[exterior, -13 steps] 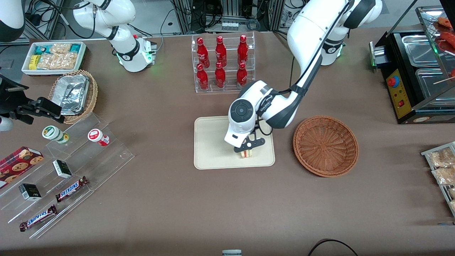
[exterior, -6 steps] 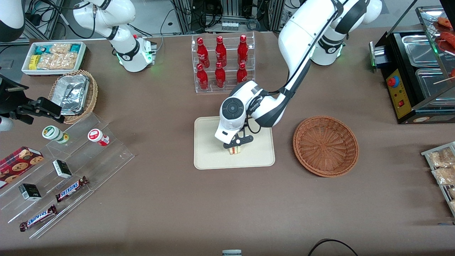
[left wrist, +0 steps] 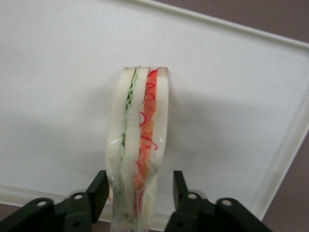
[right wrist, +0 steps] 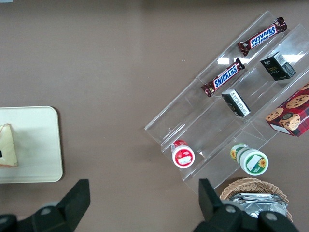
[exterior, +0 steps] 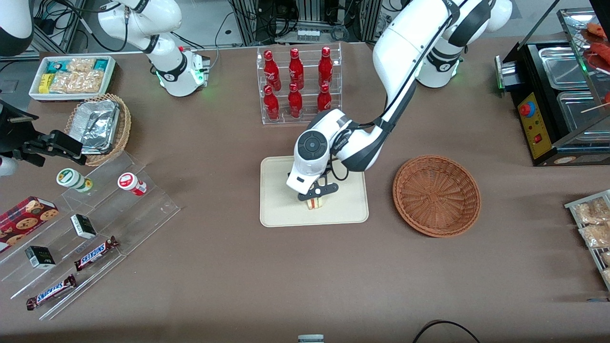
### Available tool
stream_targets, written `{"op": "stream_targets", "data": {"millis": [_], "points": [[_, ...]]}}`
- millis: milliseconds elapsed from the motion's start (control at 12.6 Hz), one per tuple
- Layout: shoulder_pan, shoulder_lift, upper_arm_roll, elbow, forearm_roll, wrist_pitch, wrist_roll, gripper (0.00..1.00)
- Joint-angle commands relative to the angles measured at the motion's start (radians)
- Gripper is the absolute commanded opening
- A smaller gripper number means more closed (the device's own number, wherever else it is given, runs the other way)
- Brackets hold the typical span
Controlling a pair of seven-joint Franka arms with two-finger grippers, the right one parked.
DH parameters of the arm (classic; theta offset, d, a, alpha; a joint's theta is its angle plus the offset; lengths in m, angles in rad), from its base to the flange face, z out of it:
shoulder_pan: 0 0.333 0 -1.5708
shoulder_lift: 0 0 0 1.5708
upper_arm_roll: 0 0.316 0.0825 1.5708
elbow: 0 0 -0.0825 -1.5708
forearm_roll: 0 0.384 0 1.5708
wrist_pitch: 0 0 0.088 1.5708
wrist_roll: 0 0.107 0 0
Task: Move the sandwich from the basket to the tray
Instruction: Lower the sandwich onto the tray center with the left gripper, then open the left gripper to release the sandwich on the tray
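Observation:
The sandwich [exterior: 314,204] stands on its edge on the cream tray [exterior: 281,209], in the half of the tray nearer the front camera. My left gripper [exterior: 315,193] hangs right over it. In the left wrist view the sandwich [left wrist: 140,145] rises between the two black fingers [left wrist: 99,191] of the gripper [left wrist: 139,186], which is open: one finger is close to the bread, the other stands clear of it. The white tray [left wrist: 231,96] lies underneath. The reddish-brown basket [exterior: 436,195] sits empty beside the tray, toward the working arm's end. The right wrist view catches the sandwich [right wrist: 7,145] on the tray [right wrist: 38,145].
A clear rack of red bottles [exterior: 298,85] stands farther from the front camera than the tray. Clear stepped shelves with snack bars and jars [exterior: 90,224], a tan wicker basket of foil containers [exterior: 97,126] and a white snack bin [exterior: 71,76] lie toward the parked arm's end.
The gripper and sandwich shifted along the tray toward the parked arm's end, and the gripper is still moving.

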Motion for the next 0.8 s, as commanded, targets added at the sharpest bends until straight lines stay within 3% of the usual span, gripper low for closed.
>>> {"op": "stream_targets", "data": {"millis": [0, 478, 717], "points": [[-0.003, -0.076, 0.012, 0.002, -0.002, -0.055, -0.013, 1.0], [0.04, -0.238, 0.018, -0.001, 0.018, -0.256, 0.027, 1.0], [0.13, -0.288, 0.017, -0.01, 0.027, -0.343, 0.07, 1.0]]}}
